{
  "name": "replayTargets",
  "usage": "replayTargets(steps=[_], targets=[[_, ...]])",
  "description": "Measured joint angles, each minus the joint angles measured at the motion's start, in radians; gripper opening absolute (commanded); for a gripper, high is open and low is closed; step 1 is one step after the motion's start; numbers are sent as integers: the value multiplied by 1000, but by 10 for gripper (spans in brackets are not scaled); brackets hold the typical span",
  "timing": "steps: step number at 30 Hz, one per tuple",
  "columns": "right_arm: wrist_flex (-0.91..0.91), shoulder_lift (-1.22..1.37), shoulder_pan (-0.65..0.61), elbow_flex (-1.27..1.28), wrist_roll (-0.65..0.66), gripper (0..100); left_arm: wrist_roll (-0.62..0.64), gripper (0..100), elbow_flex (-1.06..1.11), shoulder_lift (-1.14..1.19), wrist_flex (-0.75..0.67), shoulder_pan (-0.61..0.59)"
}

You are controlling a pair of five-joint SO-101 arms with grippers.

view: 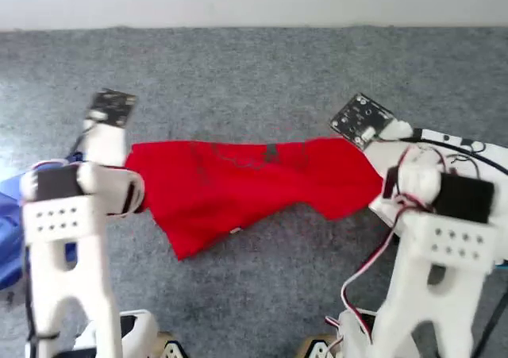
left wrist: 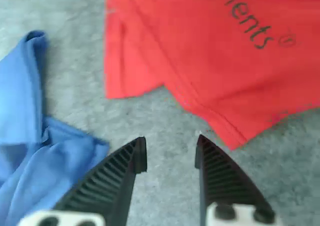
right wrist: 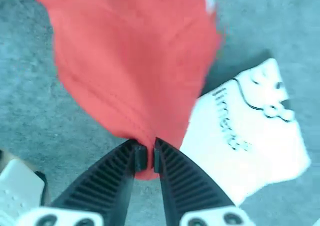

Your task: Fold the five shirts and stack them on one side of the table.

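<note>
Blue shirt [left wrist: 25, 126] (partly off-frame)

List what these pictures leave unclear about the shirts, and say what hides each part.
- Blue shirt: in the high view, cut off by the picture's edge and partly covered by the left arm.
- White shirt: in the right wrist view, partly covered by the red shirt.
- Lettering on the red shirt: in the left wrist view, blurred and cut off by the picture's edge.

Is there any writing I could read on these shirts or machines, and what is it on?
On the red shirt: dark lettering, cut off at the picture's edge; no whole word reads.
On the white shirt: dark print, partly readable: "…iments".
</note>
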Motion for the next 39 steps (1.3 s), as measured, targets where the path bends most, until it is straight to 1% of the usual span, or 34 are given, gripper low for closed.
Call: replayTargets(steps=[5,8,11,15,21,28,35,39], targets=[[0,-35,5,44,9,9,5,175,0,164,-5,114],[0,-37,5,71,9,9,5,220,0,247,-3,199],[0,-37,5,77,9,9,5,231,0,315,11,279],[0,-37,5,77,9,9,-2,232,0,379,25,345],[0,-37,5,77,9,9,-5,231,0,508,5,362],[0,-37,5,77,9,9,-5,227,35,698,-126,362],[0,-37,5,77,9,9,2,140,21,744,-158,362],[0,-37,5,77,9,9,0,96,29,744,-170,334]])
